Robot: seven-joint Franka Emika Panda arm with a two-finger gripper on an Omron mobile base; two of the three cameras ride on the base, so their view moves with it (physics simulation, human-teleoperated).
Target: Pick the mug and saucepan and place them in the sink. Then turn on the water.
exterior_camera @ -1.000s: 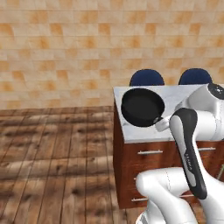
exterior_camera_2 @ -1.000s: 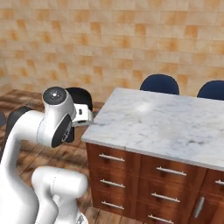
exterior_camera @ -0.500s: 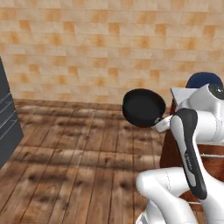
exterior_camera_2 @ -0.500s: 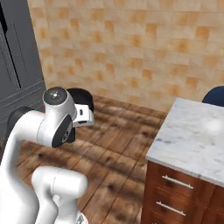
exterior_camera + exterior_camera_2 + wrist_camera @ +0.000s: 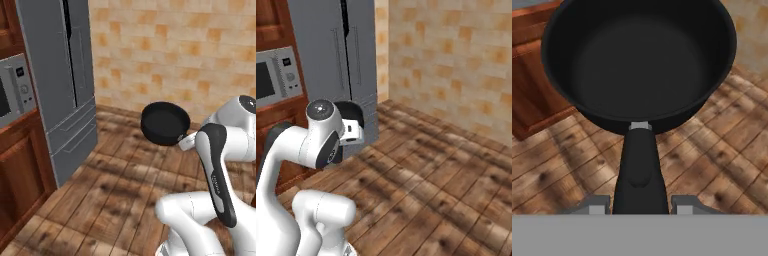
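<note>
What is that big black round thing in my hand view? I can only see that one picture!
Observer: It's the saucepan, and the gripper holds it by the handle. In the left base view it hangs in the air above the wooden floor.
Operator: Is the sink near?
Observer: I can't see a sink. The right base view shows a tall grey fridge ahead to the left.
Operator: Anything else there?
Observer: Yes, a microwave sits in a wooden cabinet beside the fridge.
</note>
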